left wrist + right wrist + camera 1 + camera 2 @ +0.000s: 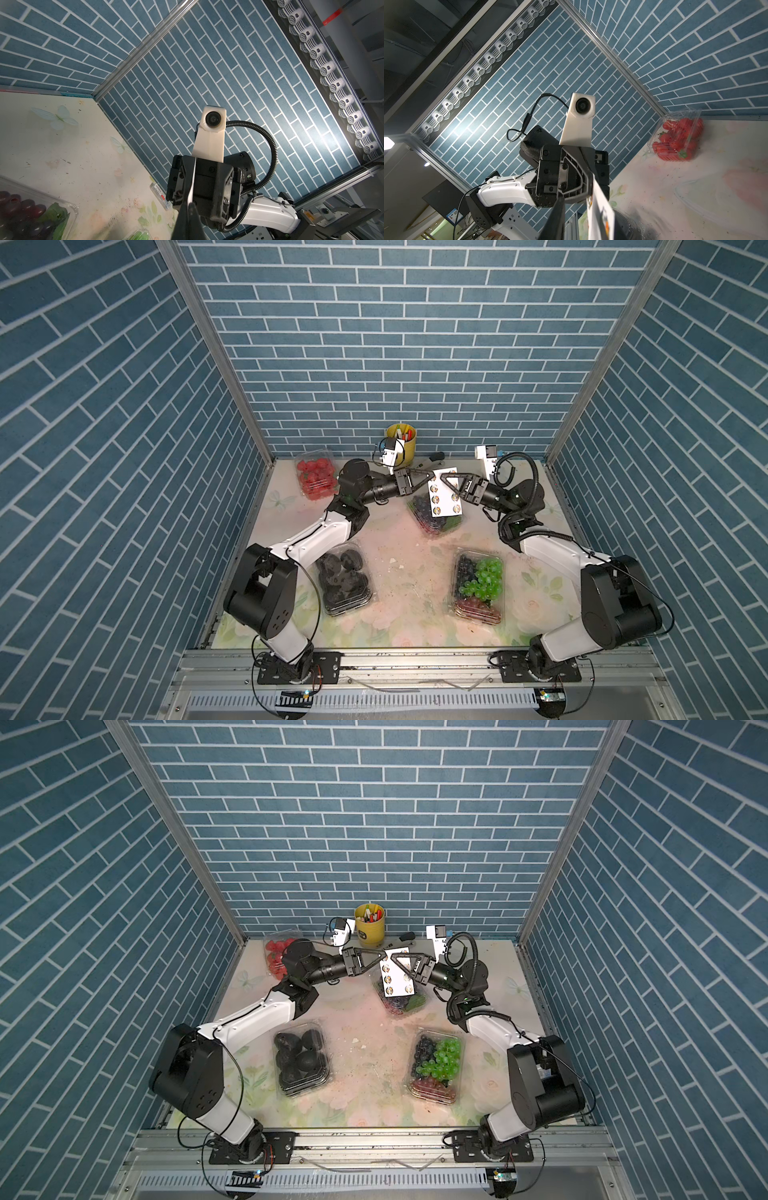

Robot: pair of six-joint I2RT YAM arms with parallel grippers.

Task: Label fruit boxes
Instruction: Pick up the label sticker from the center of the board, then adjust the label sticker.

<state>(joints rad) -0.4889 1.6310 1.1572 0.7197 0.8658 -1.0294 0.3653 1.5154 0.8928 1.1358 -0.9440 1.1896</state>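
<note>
A white sheet of round stickers [444, 497] hangs in the air between my two grippers, above the box of dark purple grapes [428, 520]. My left gripper [432, 477] is shut on the sheet's left edge, which shows edge-on in the left wrist view [192, 182]. My right gripper [444, 479] faces it with the sheet [601, 218] between its fingers. One finger [558, 216] still stands apart from the paper. The strawberry box [316, 477] sits at the back left, the black-fruit box [343, 578] front left and the mixed-grape box [478, 587] front right.
A yellow pen cup [402, 441] stands against the back wall behind the left wrist. A small dark object [436, 456] lies beside it. Blue brick walls close in the table [395, 547] on three sides. Both arm bases sit at the front rail.
</note>
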